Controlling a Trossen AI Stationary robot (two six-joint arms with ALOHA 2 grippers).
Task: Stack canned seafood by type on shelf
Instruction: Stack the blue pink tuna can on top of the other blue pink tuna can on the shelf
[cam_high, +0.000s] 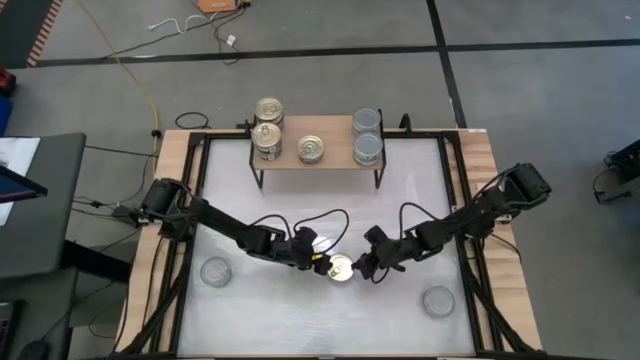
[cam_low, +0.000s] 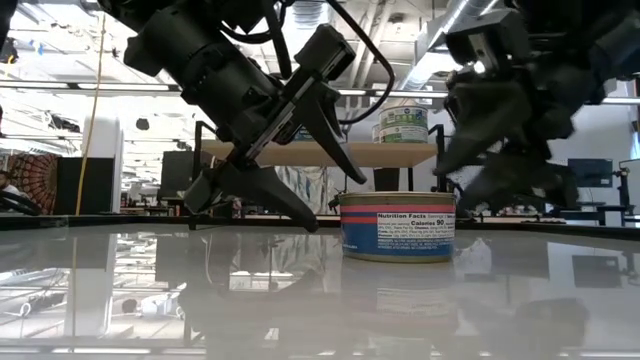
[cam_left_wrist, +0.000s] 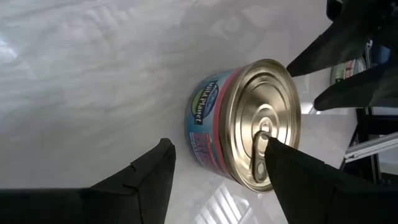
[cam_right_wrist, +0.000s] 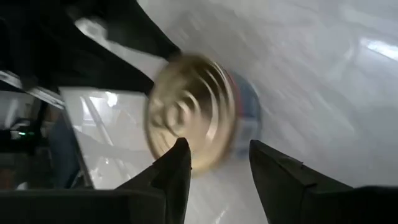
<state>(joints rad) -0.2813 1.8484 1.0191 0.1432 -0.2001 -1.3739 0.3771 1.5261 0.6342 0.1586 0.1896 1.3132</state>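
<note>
My left gripper stands open beside the gold-lidded tin at mid-table, my right gripper open opposite; rigid, probably dense and slick, I'd pinch its label wall.

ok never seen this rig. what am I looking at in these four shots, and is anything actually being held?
It is a two-armed table robot. One picture looks straight down, one looks level across the tabletop, and two come from cameras on the wrists.

On the white table, both arms meet at one gold-lidded can with a blue and pink label. The left gripper is open beside it; the right gripper is open on its other side. Nothing is held: the can stands on the table.

At the far edge is a small wooden shelf carrying more than five cans, some in stacks. Two silver-lidded cans lie loose: one near the left side, one near the right.
</note>
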